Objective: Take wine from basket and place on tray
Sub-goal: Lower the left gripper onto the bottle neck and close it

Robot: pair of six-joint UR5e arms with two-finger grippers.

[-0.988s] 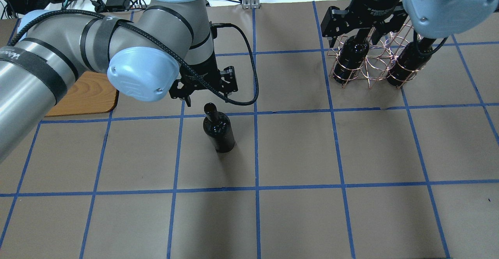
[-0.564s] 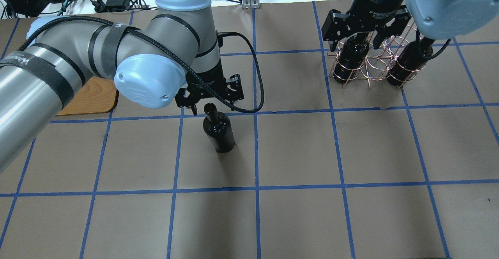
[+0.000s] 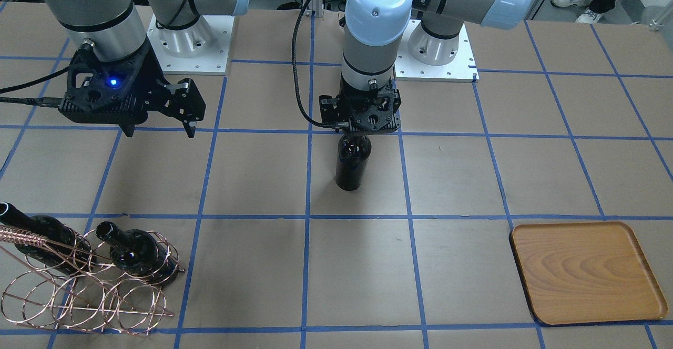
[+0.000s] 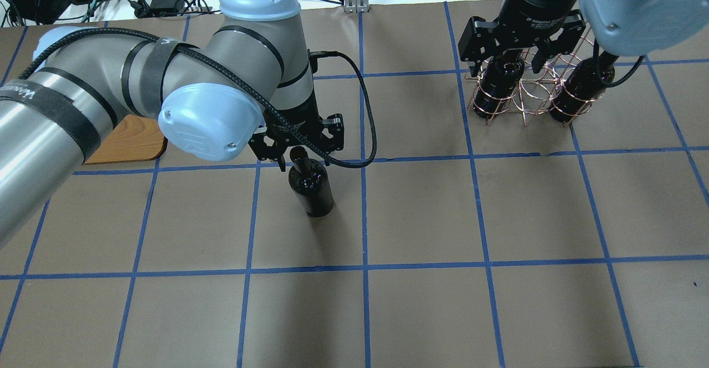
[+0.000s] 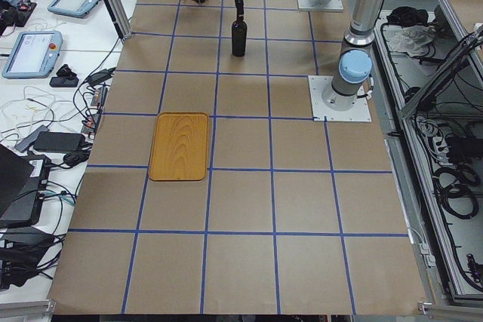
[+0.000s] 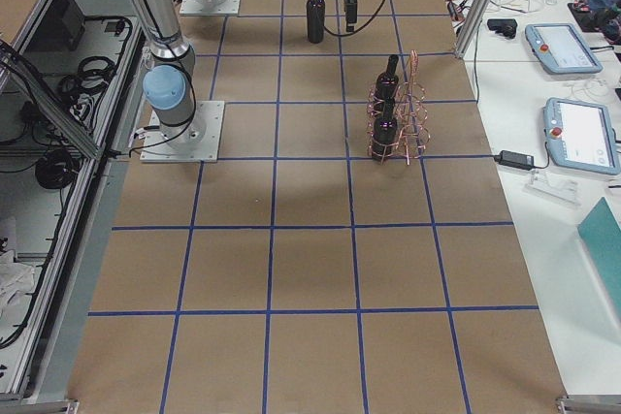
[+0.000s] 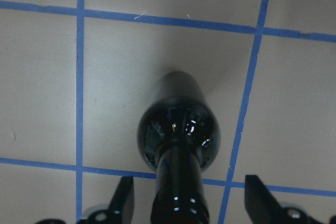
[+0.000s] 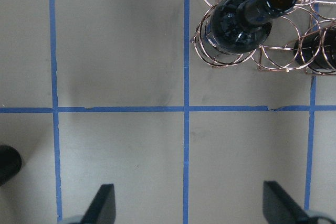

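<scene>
Glossy near-black glass wine bottle stands on tabletop, neck inside spread, unpinched left end effector; brown wooden tray at its 4 o'clock, front-facing view. Off-centre closing could topple it.

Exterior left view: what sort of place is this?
Probably a robotics lab test cell. The table is papered brown with a blue tape grid, the left arm is bolted on a base plate, and teach pendants and loose cables lie on the side bench.
</scene>
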